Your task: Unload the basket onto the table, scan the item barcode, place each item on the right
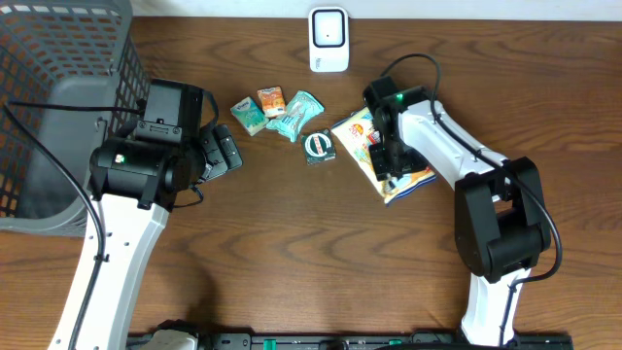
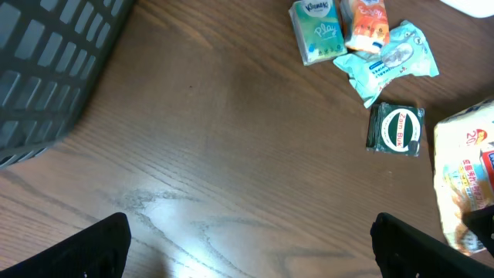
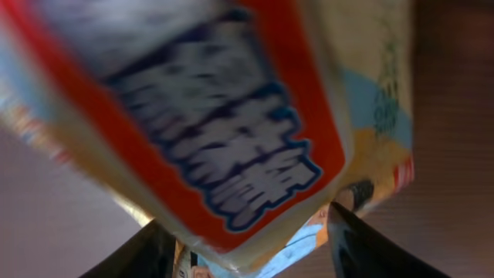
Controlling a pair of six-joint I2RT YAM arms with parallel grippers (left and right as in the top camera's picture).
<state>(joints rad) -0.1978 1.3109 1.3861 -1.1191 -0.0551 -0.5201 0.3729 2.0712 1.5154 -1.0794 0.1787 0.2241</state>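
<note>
The item is a yellow snack bag with red and blue print, lying right of centre on the wooden table. My right gripper is down on it with a finger on each side. In the right wrist view the bag fills the frame, blurred and tilted, and the dark fingers are opening around it. A white barcode scanner stands at the table's far edge. My left gripper hovers open over bare wood at the left. Nothing is between its fingers. The bag's edge shows at right.
A grey mesh basket stands at the far left. Small packs lie in the middle: a green tissue pack, an orange pack, a teal pouch and a dark green pack with a round label.
</note>
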